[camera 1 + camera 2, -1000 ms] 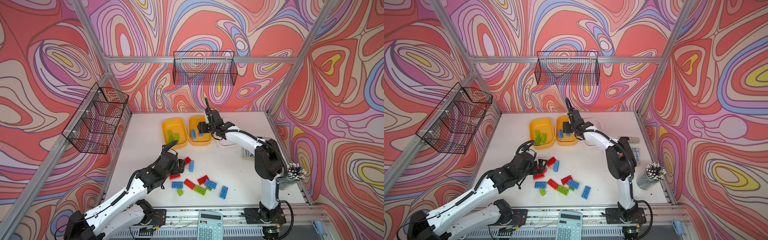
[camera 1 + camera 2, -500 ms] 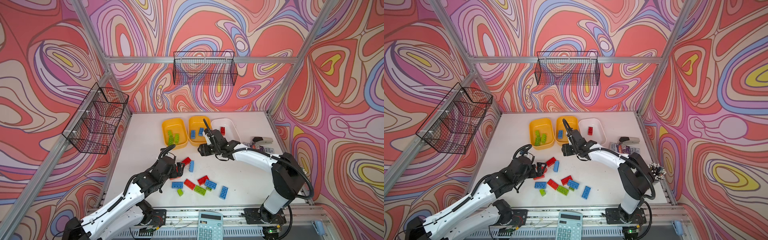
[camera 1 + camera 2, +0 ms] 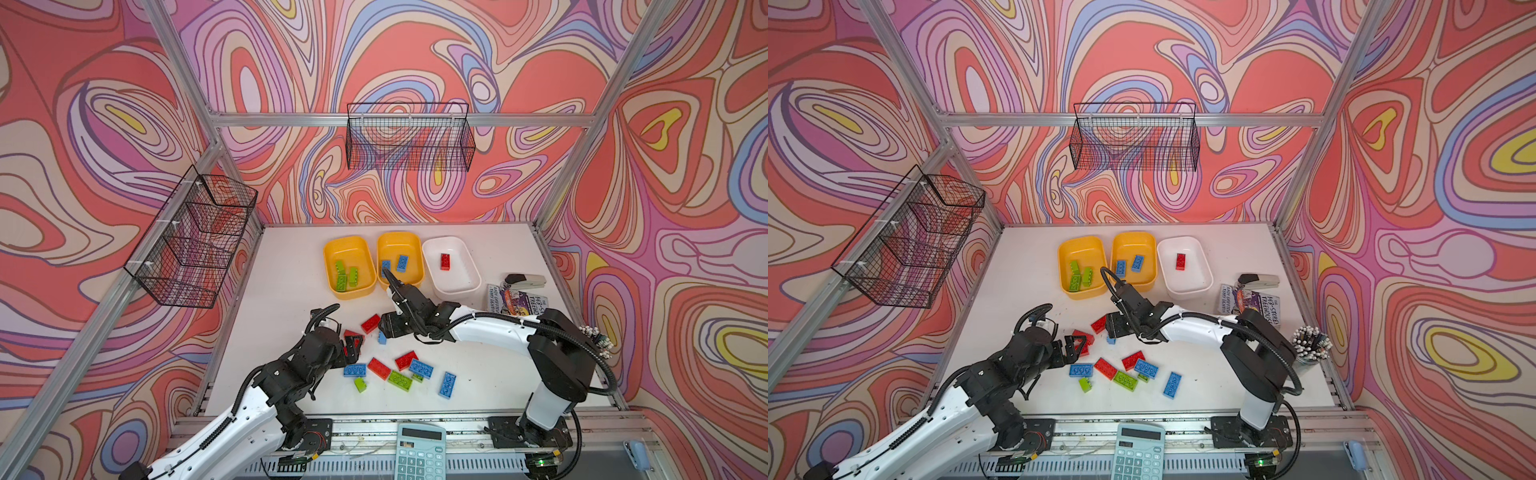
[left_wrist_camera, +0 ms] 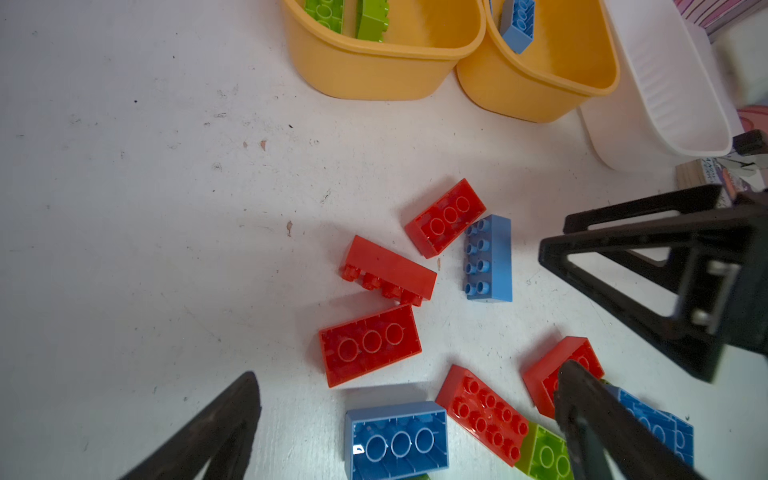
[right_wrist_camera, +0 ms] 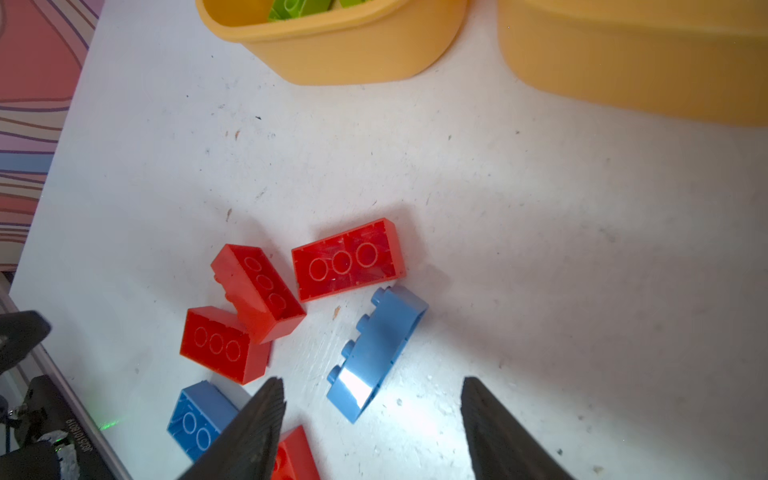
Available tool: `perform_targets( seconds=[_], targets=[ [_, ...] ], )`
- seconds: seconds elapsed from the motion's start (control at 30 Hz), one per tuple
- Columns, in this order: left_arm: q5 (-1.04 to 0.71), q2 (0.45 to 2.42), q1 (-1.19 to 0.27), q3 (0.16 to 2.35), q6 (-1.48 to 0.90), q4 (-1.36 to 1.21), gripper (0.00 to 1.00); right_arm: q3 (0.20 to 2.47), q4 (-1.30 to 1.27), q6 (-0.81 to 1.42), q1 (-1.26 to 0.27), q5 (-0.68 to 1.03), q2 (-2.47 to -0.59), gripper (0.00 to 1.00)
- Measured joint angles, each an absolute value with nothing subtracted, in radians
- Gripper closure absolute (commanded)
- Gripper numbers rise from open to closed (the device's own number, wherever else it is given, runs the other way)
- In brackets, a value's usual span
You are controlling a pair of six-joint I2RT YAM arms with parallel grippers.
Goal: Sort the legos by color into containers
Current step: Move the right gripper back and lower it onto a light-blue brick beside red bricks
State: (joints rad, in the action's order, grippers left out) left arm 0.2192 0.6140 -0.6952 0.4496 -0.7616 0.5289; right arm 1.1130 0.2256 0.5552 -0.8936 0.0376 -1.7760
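Three containers stand in a row at the back: a yellow tub (image 3: 349,251) with green legos (image 3: 345,276), a yellow tub (image 3: 399,245) with two blue legos (image 3: 402,263), and a white tub (image 3: 457,278) with one red lego (image 3: 445,262). Loose red, blue and green legos (image 3: 379,368) lie mid-table. My right gripper (image 3: 384,330) hangs open over a blue lego (image 5: 378,349) lying on its side; the brick's near end sits between the fingertips (image 5: 270,399), untouched. My left gripper (image 3: 353,343) is open low beside the red legos (image 4: 370,345), holding nothing.
A book (image 3: 517,301) and a stapler (image 3: 525,281) lie right of the white tub, with a cup of pens (image 3: 596,336) at the right edge. A calculator (image 3: 419,455) rests on the front rail. Black wire baskets (image 3: 409,141) (image 3: 195,241) hang on the walls.
My right arm has swung from above the yellow tub with blue legos back and down to the loose pile, stopping over the blue lego. The left gripper has shifted only slightly near the red legos.
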Motion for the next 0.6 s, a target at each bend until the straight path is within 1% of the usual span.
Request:
perform_targets(
  seconds=[0.23,0.33,0.37,0.5,0.6],
  targets=[
    [0.229,0.514,-0.695,0.418,-0.782,0.573,0.02,1.135,0.223,0.587,-0.898,0.023,-1.875,0.3],
    [0.233,0.5,-0.695,0.415,-0.783,0.591,0.02,1.159,0.224,0.595,-0.899,0.023,-1.904,0.35],
    [0.236,0.497,-0.695,0.415,-0.783,0.594,0.02,1.168,0.224,0.597,-0.899,0.023,-1.913,0.39],
    [0.237,0.496,-0.695,0.415,-0.783,0.599,0.02,1.194,0.229,0.603,-0.899,0.023,-1.946,0.61],
    [0.237,0.498,-0.695,0.415,-0.782,0.599,0.01,1.196,0.236,0.61,-0.9,0.022,-1.953,0.7]
  ],
)
